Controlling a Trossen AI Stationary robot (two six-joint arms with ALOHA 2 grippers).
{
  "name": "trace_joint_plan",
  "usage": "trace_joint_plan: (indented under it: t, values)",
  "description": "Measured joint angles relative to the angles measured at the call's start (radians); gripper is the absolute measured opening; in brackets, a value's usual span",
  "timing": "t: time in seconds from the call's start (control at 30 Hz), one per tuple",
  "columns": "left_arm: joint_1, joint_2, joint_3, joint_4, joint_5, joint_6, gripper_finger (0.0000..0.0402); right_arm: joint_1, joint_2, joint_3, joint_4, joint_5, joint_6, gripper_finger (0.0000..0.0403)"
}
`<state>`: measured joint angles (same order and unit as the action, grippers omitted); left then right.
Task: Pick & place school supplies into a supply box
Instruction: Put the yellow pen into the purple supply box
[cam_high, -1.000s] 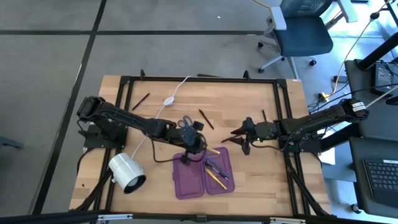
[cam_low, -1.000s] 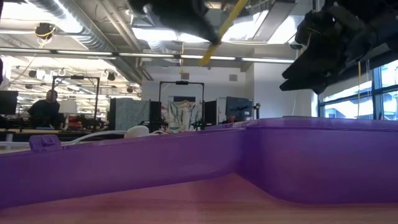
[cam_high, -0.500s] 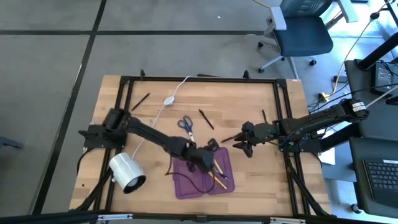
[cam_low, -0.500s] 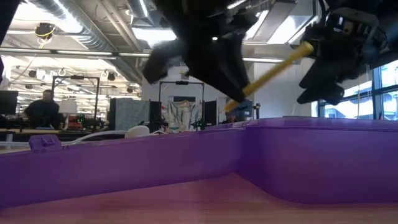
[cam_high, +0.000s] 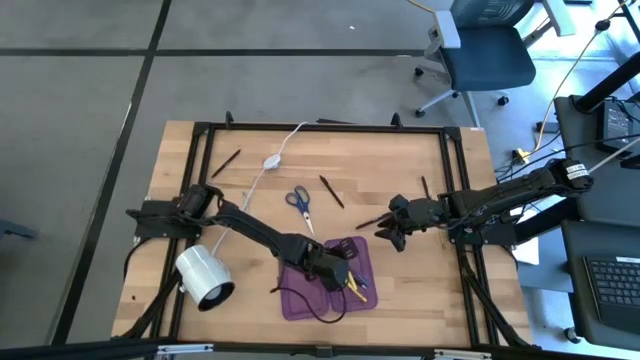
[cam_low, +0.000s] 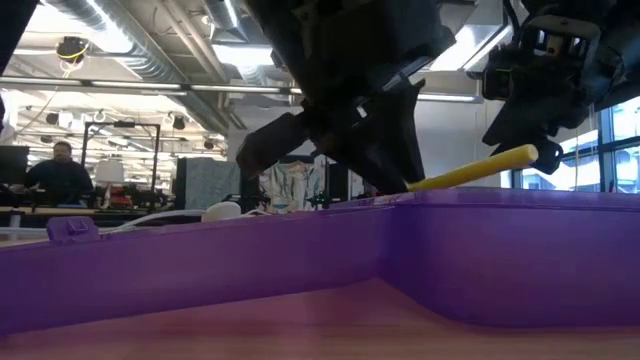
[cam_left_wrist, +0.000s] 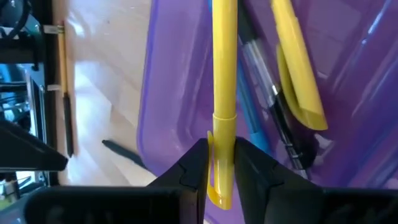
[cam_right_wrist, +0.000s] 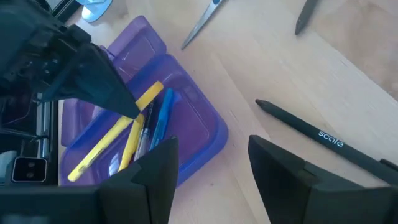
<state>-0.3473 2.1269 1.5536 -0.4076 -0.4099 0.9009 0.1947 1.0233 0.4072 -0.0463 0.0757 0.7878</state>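
My left pincer (cam_high: 345, 280) hangs low over the right half of the purple supply box (cam_high: 300, 299), which lies open near the lower middle of the overhead frame. It is clenched on a yellow pen (cam_left_wrist: 224, 93); my wrist camera shows the pen's clip end pinched between both fingers (cam_left_wrist: 194, 171), the barrel running out over the box. From the table-level view the yellow pen (cam_low: 470, 170) lies almost flat, just above the box's purple wall (cam_low: 300, 255). Inside that half lie a second yellow pen (cam_left_wrist: 297, 68), a blue pen (cam_right_wrist: 160, 121) and a dark one, side by side.

My right pincer (cam_high: 390, 232) hovers right of centre in the overhead frame, just beyond the box's upper right corner, its fingers spread and grasping nothing. A dark pen (cam_right_wrist: 317, 137) lies on the table (cam_high: 420, 290) just ahead of it. The blue-handled scissors (cam_high: 300, 205) rest on the wood above the box, their tip close to it.
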Motion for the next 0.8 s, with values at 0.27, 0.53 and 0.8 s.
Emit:
trace_joint_plan:
  t: [0.27,0.53,0.8]
  values:
    - [0.0,0.0,0.0,-0.04,0.103,-0.075,0.0054,0.0,0.0,0.0,0.0,0.0,0.001,0.0197]
    - [0.0,0.0,0.0,-0.042,0.116,-0.094,0.0054,0.0,0.0,0.0,0.0,-0.001,-0.002,0.0197]
    - [-0.005,-0.001,0.0,-0.039,0.035,-0.14,0.0064,0.0,0.0,0.0,0.0,-0.002,-0.003,0.0197]
